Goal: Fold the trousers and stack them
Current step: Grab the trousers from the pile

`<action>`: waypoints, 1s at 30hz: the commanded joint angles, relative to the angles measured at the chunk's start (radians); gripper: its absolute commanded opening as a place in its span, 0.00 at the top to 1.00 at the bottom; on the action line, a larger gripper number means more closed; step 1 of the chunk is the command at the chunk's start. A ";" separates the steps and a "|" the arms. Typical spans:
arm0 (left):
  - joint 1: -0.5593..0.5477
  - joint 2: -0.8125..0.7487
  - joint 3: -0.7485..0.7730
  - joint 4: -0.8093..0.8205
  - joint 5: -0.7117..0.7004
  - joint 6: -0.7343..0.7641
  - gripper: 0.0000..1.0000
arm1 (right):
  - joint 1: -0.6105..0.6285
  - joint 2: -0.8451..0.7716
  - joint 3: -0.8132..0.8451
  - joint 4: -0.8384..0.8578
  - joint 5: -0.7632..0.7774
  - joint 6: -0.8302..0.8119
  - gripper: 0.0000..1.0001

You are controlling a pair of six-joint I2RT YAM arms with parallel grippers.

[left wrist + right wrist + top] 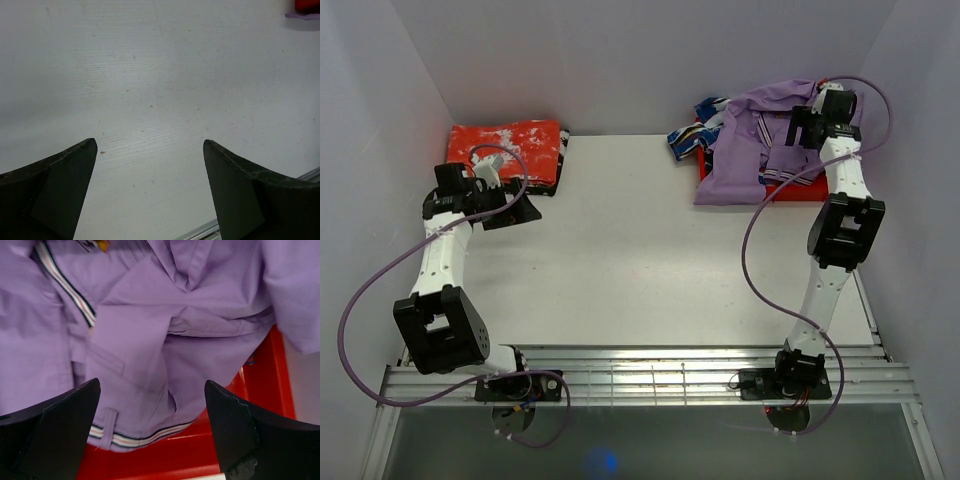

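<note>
At the far right corner of the surface (640, 250), we see the trousers (745, 160) lying in a crumpled lilac heap, partly over a red item (260, 390) and just beside a blue-white-red patterned garment (690, 135). The right hand (151, 385) hangs directly over that heap, spread wide with nothing between its fingers. In its wrist view, lilac folds fill the gap, and a strip of striped waistband trim lies at the near edge of the cloth. The left hand (150, 142) is also released and empty. It sits over bare surface on the far left, near a red-orange cloth with white blotches (510, 150) and well apart from the trousers.

The right arm is therefore plainly the nearer one, and we judge that the first grasp falls to it, straight down onto the cloth below. The trousers are too bunched for us to read which way the legs run. We would expect to drag them toward the open middle before any fold.
</note>
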 commanded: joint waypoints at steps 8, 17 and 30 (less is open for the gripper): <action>0.004 -0.005 0.033 0.005 -0.024 -0.005 0.02 | -0.025 0.131 0.030 0.146 -0.127 0.016 0.03; 0.004 -0.023 0.037 0.040 -0.042 -0.011 0.02 | -0.025 -0.094 0.046 0.086 -0.412 -0.015 0.92; -0.004 -0.176 -0.075 0.441 0.364 -0.033 0.02 | 0.010 -0.624 -0.051 0.068 -0.975 0.133 0.92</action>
